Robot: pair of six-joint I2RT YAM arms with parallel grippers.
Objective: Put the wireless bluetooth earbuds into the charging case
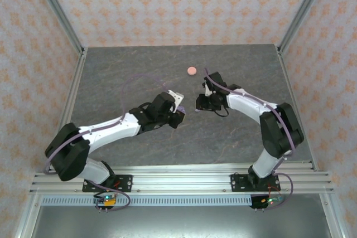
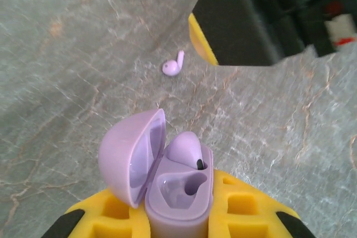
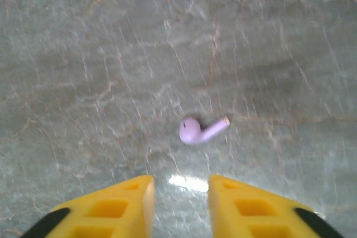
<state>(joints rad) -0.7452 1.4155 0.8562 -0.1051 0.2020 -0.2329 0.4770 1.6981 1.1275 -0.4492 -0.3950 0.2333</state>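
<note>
The lilac pair is half done, as I judge it: one bud is seated, one lies loose, and nothing shows of any pink buds.

The table (image 1: 139, 71) is flat grey stone-patterned sheet, veined and faintly glossy. The left gripper (image 1: 179, 113) pinches the case (image 2: 175, 215) between yellow waffle-moulded pads. The right gripper (image 3: 179, 190), just beyond the case, stands spread with nothing between its pads.

The case is smooth lilac plastic, rounded like a pebble, its domed lid (image 2: 131, 157) hinged open to one side. Well beyond the case lies a small salmon-pink disc (image 1: 192, 71), perhaps a second case, closed; it is too small to tell.

Inside the case, the seated bud (image 2: 185, 147) fills the far socket, while the near socket (image 2: 187, 185) is an empty scooped hollow. The loose bud (image 3: 196, 131), a glossy comma with a short stem, rests on the table just beyond the case, ahead of the right gripper's tips and untouched. It must be picked up and dropped into that hollow.
</note>
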